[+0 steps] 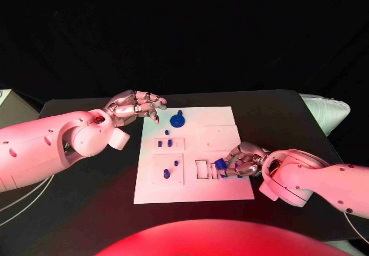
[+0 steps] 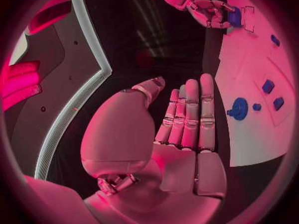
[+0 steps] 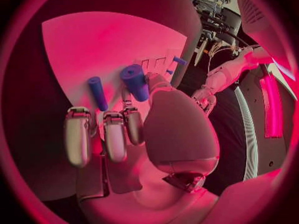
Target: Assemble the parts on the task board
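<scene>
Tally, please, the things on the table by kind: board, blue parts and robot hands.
Task board: 1
Blue parts lying free on the board: 6
Blue parts at the right hand: 2
Hands, left hand and right hand: 2
Total: 11

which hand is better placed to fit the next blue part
Right, likely: the right hand already grips a blue part over the task board. The left hand is open at the board's far corner.

Robot lab: black table (image 1: 92,213), dark backdrop, cables (image 3: 215,47).
</scene>
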Motion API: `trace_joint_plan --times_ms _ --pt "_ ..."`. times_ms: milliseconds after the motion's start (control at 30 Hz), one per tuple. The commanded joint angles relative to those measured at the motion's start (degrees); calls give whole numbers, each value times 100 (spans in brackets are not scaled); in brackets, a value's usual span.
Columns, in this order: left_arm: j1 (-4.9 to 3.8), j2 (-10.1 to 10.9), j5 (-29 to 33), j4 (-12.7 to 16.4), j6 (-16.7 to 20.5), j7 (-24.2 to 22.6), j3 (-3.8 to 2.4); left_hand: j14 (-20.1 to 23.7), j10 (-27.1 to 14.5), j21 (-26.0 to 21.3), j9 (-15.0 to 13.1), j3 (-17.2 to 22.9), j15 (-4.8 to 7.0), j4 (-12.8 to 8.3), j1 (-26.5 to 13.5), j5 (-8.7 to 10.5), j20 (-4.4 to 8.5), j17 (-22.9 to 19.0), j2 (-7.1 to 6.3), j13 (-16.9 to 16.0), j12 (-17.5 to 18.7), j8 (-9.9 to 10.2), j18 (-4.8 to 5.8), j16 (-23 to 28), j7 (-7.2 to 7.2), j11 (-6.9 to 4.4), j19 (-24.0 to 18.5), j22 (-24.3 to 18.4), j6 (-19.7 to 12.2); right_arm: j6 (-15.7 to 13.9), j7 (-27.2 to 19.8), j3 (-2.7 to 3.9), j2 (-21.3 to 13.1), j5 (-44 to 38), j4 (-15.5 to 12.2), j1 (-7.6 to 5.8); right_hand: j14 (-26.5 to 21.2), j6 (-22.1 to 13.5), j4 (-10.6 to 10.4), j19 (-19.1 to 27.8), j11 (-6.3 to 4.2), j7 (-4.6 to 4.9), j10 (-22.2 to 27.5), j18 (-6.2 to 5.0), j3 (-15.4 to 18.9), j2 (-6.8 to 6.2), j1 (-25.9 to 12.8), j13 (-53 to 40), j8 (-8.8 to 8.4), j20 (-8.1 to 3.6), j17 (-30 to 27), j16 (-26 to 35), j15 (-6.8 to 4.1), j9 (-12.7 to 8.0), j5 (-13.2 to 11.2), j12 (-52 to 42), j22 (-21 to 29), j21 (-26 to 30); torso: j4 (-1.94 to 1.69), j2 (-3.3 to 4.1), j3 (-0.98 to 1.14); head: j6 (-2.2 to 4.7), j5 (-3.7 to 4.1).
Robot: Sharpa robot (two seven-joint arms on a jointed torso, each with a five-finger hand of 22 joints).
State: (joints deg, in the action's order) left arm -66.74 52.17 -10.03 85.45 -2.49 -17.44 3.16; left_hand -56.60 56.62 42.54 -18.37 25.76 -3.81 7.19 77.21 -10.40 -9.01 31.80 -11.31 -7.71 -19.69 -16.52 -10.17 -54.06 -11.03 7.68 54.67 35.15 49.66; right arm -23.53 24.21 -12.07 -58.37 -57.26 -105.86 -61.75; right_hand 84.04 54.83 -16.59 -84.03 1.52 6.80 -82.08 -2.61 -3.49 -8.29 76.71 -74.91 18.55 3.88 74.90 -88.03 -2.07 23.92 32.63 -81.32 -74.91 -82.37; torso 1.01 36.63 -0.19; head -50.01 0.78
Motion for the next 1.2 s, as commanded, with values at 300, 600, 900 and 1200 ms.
trace_joint_plan --times_ms 300,600,900,1200 --pt "3 -18 -57 8 -216 31 9 22 -32 -29 -4 -4 -8 40 -47 20 -30 -9 24 -10 23 -1 -26 28 -16 4 -25 -8 9 -106 -308 29 -78 794 -207 -277 491 190 -5 -333 -30 -107 -29 86 -299 -74 -174 -560 39 -60 1073 -6 -65 -16 -76 2 -1103 1 -6 2 11 8 -20" --pt "3 -20 -58 13 -203 21 16 24 -34 -32 -4 -3 -8 40 -43 19 -30 -9 27 -11 23 -1 -26 29 -15 4 -26 -9 8 236 -69 29 124 741 -137 -381 486 194 -6 -324 -23 -101 4 82 -434 -141 -325 -522 47 -59 1059 4 -61 -29 -220 56 -1093 29 11 8 1 1 -57" --pt "3 -13 -70 18 -180 9 17 24 -34 -32 -4 -3 -8 40 -43 19 -30 -9 27 -11 23 -1 -26 29 -15 4 -26 -9 8 409 270 17 428 298 38 -310 483 213 -7 -321 -24 -106 11 79 -551 -172 -567 -512 89 -56 1047 15 -59 -26 -454 86 -1090 49 -3 8 8 1 -66" --pt "3 1 -76 30 -165 -1 17 24 -34 -32 -4 -3 -8 40 -43 19 -30 -9 27 -11 23 -1 -26 29 -15 4 -26 -9 8 406 406 15 572 119 115 -296 488 240 -1 -336 -43 -128 -17 86 -617 -188 -725 -530 147 -68 1065 10 -75 -11 -693 84 -1110 20 5 6 1 1 -98"
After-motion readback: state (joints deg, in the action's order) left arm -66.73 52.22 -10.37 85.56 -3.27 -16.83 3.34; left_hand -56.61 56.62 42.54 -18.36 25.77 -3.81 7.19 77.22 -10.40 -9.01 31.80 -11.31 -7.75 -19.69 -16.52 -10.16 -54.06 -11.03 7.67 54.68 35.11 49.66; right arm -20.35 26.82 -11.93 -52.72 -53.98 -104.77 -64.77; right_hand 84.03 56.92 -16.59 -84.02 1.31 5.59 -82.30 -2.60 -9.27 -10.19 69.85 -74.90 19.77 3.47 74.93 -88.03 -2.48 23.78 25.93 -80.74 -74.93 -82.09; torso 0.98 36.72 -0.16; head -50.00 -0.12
